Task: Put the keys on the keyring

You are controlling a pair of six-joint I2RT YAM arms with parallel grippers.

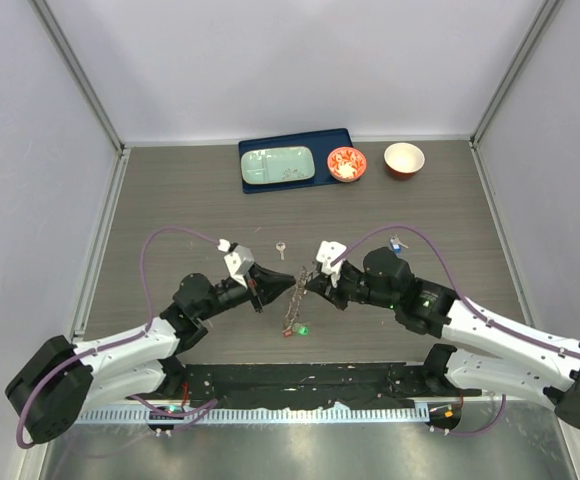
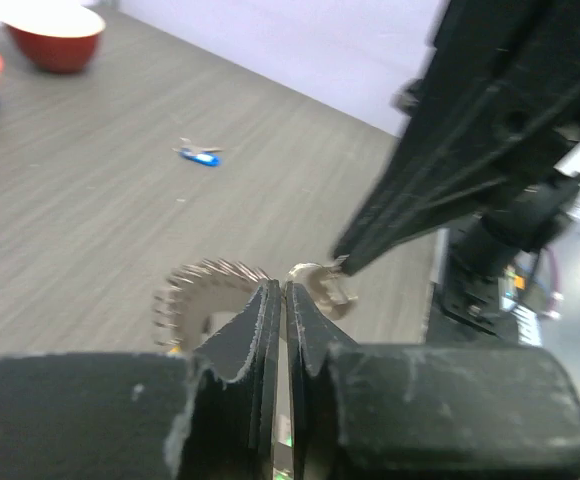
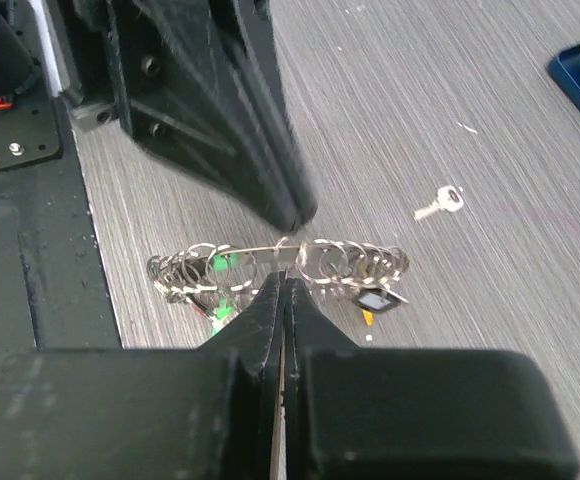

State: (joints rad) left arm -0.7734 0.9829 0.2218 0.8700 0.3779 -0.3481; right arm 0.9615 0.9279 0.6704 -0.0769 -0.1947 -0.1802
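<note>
Top external view: pale walls and metal corner posts enclose a grey wood-grain table (image 1: 170, 200). From the left, the left gripper (image 1: 292, 281) has its jaws almost closed on the rim of the keyring (image 1: 296, 300). The keyring is held upright above mid-table, with the keys (image 1: 295, 328) dangling from it. The right gripper (image 1: 311, 285) pinches the opposite rim, fully closed. A loose silver key (image 1: 281, 248) lies beyond them, and a blue key (image 1: 398, 243) is further right.
</note>
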